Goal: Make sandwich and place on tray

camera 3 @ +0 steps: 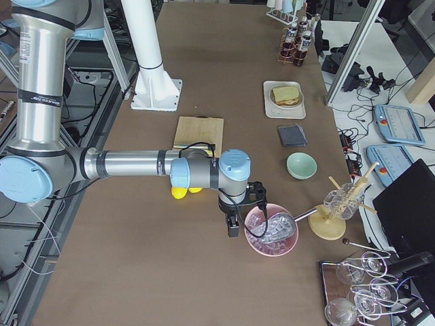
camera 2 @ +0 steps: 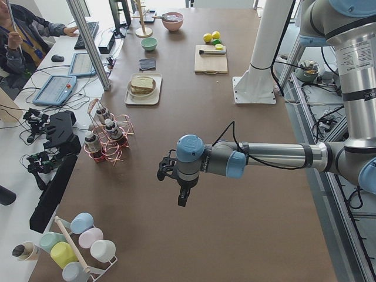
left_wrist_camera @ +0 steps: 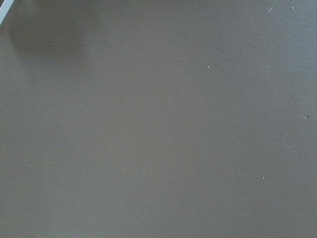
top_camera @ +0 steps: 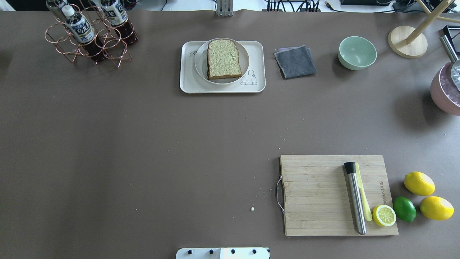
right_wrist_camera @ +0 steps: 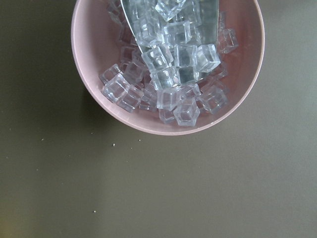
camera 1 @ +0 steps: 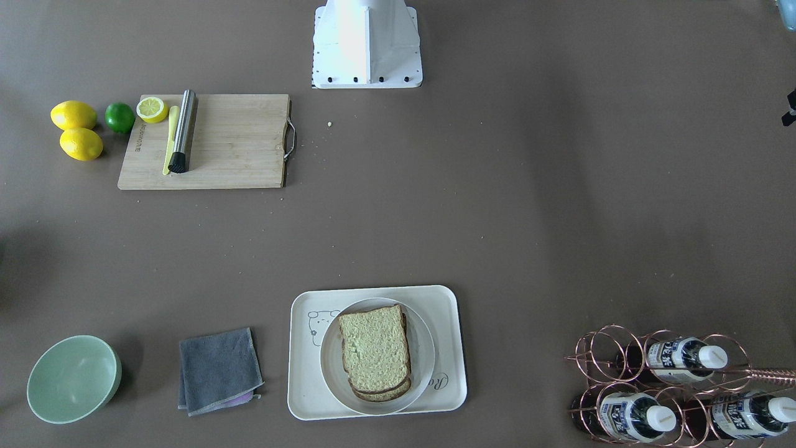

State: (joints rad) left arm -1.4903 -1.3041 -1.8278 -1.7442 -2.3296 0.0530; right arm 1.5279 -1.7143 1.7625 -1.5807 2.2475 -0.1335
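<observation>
Stacked on a plate [camera 1: 328, 367] in the middle of the tray [camera 1: 305, 398]: the sandwich [camera 1: 374, 350], top slice up, filling hidden. Just beside the tray on the robot's right, a folded grey cloth [camera 1: 219, 370]; past that, a green bowl [camera 1: 73, 378]. Well apart from the tray on the other side, a wire rack of bottles [camera 1: 671, 386]. Nearer the robot than the tray, a cutting board [camera 1: 236, 143]. Far from the tray over bare table, the left gripper [camera 2: 183, 198]; jaws open or closed, cannot tell. Far beyond the green bowl, the right gripper [camera 3: 233, 227], just beside a pink bowl [right_wrist_camera: 86, 59] of ice cubes [right_wrist_camera: 168, 74]; jaws likewise impossible to judge.
</observation>
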